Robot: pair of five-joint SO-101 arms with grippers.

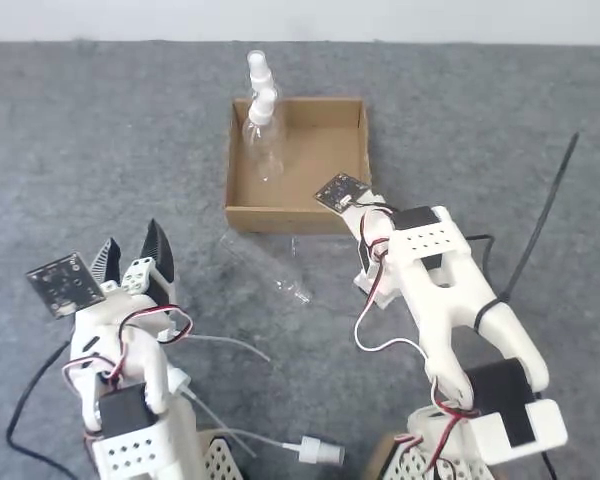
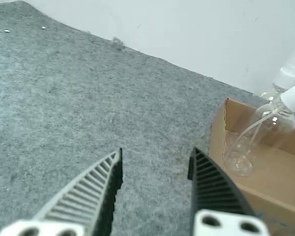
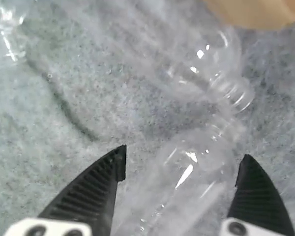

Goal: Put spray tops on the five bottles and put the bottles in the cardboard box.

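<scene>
r wrist cam: r pincer (image 3: 183,155) open over clear bottle (image 3: 187,174); high cam: l pincer (image 1: 133,236) open, apart from box (image 1: 280,217).

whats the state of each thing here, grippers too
cardboard box: open, upright
bottle in box: spray top on, leaning
rear bottle: spray top on
table bottle: lying, no top
loose spray top: lying unattached
left gripper: open, empty
right gripper: open, straddling a lying clear bottle

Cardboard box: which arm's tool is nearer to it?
Right. The right tool hangs open just in front of the near wall of the cardboard box, over a clear bottle. The left tool, also open, sits well off to the side.
</scene>
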